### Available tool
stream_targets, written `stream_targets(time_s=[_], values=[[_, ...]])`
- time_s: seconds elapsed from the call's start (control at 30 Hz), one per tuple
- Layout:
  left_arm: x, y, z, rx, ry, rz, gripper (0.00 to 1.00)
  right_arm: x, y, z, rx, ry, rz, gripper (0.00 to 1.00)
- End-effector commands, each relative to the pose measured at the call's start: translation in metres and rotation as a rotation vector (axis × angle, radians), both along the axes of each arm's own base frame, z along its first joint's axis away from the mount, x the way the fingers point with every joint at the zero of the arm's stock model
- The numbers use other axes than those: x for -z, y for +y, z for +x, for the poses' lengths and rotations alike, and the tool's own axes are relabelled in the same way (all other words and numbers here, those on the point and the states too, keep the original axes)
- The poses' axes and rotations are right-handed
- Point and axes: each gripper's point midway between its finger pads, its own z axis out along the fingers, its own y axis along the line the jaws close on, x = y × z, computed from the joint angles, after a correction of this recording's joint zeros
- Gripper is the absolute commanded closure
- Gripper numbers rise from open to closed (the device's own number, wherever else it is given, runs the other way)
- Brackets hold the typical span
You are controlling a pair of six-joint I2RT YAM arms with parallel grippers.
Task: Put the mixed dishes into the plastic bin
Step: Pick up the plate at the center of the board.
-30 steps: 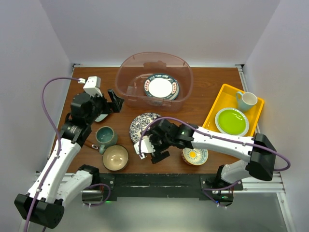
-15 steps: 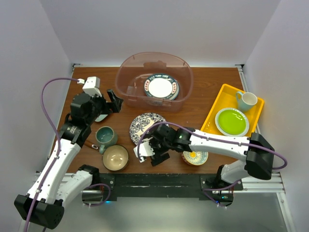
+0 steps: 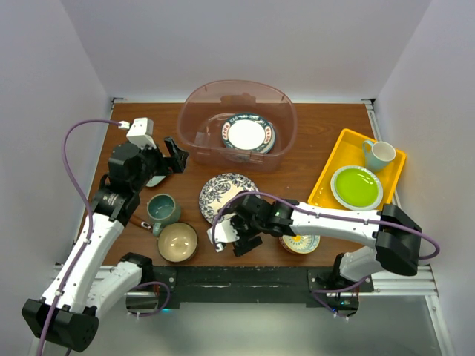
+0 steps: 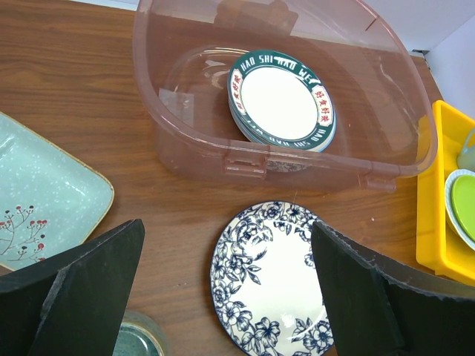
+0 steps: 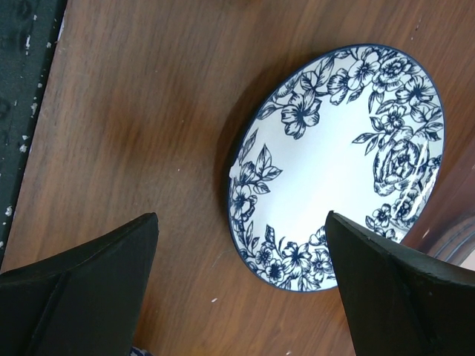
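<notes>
Fingers (image 5: 74,289) of my right gripper (image 5: 241,219) are spread wide and hold nothing, just above the blue flower plate (image 5: 341,163) lying on the wooden table (image 3: 319,141) in front of the plastic bin (image 4: 297,167), and my left gripper (image 4: 226,226) is wide open and empty too, beside that bin.

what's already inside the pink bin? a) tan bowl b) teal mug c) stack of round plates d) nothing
c, a stack of round plates sits inside the bin, while the mug and tan bowl are out on the table.
</notes>
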Motion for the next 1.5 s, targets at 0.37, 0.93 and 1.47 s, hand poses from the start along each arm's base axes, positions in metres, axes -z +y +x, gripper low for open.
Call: stream_targets(time_s=[0.37, 0.93, 1.47], values=[[-0.006, 0.005, 0.003, -0.018, -0.033, 0.011, 0.0, -0.003, 0.002, 0.012, 0.036, -0.072, 0.035, 0.02], [-0.007, 0.006, 0.001, -0.022, -0.033, 0.012, 0.0, 0.023, 0.005, 0.036, 0.12, -0.218, 0.057, 0.02], [-0.005, 0.009, -0.005, -0.025, -0.035, 0.018, 0.0, 0.07, -0.006, 0.051, 0.185, -0.284, -0.04, 0.19]])
